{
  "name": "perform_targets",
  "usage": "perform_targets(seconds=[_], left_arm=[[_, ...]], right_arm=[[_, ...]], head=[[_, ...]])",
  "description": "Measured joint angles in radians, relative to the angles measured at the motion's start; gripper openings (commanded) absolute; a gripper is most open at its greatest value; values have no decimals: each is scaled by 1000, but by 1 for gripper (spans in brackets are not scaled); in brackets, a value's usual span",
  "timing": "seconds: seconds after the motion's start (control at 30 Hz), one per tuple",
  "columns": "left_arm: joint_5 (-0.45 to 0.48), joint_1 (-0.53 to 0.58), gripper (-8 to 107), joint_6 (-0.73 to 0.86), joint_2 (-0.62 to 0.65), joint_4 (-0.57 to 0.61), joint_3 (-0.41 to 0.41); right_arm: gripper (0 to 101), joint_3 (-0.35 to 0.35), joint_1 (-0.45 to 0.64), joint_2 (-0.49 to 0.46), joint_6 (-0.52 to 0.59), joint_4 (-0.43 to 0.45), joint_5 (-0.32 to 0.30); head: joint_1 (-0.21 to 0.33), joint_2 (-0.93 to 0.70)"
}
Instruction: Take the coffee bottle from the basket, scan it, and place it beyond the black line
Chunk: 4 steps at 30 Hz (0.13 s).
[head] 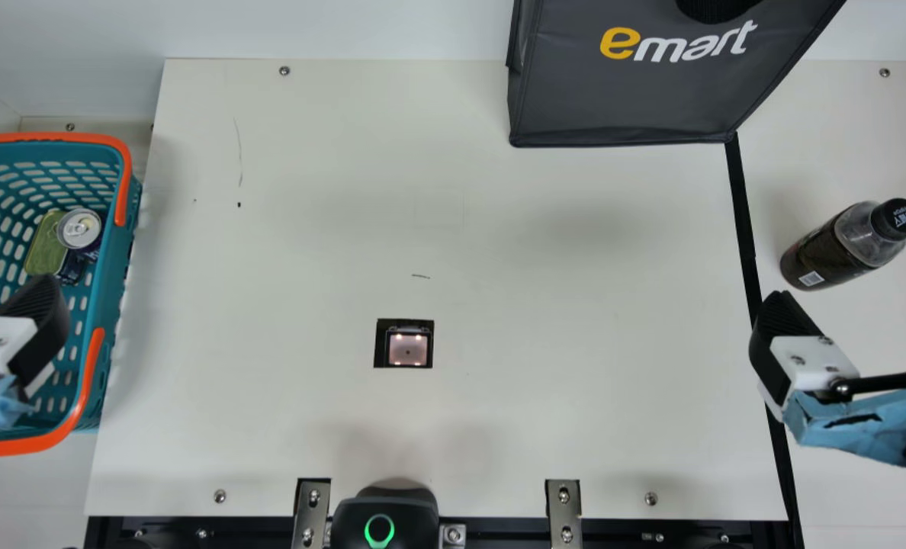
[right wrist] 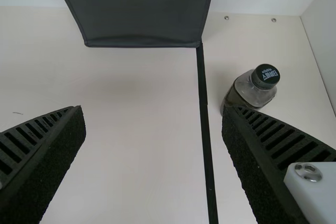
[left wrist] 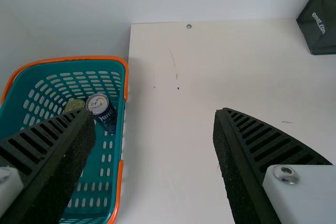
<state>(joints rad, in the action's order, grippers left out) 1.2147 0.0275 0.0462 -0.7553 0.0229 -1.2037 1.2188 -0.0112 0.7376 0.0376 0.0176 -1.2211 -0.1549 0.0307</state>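
Black cap [head: 897,219] up — coffee bottle [head: 830,252] upright, long axis vertical.

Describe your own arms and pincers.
My left pincer and right pincer each have two black, tapering fingers with ribbed faces. White blocks with metal screws hold them. In the main view, light-blue material covers part of the right arm beside a slim black rod; similar light blue shows on the left one.
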Motion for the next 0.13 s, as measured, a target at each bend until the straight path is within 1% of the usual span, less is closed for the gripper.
perform_targets(seconds=[0.13], left_arm=[[0, 0, 90, 0, 0, 0, 0]], right_arm=[[91, 0, 0, 0, 0, 0, 0]], head=[[0, -2]])
